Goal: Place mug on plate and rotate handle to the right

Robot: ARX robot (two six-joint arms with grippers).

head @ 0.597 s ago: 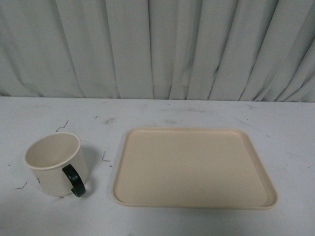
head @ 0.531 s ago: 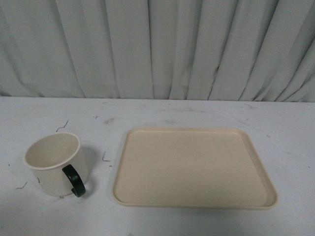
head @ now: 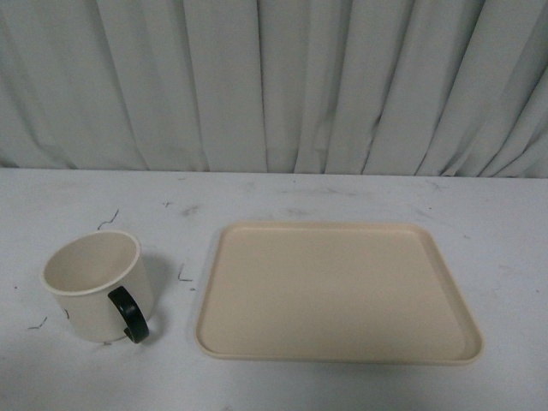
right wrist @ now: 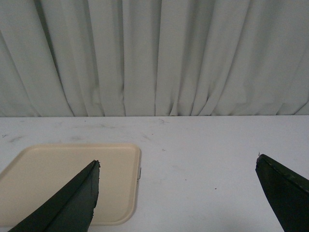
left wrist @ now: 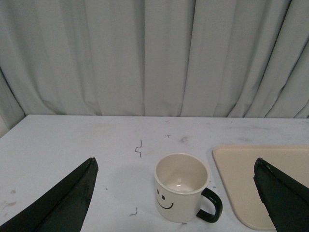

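The cream mug (head: 97, 285) stands upright on the white table, left of the plate, with its dark handle (head: 129, 314) turned toward the near right. The beige plate (head: 338, 293) lies flat and bare at centre right. Neither arm shows in the front view. In the left wrist view the mug (left wrist: 181, 193) shows its smiley face, its handle (left wrist: 211, 206) pointing at the plate (left wrist: 246, 176); my left gripper (left wrist: 176, 166) is open, well short of the mug. My right gripper (right wrist: 177, 166) is open over bare table, the plate (right wrist: 58, 179) off to one side.
A pleated grey curtain (head: 274, 86) closes off the far edge of the table. Small dark marks (head: 109, 219) dot the table surface (head: 282, 193) around the mug.
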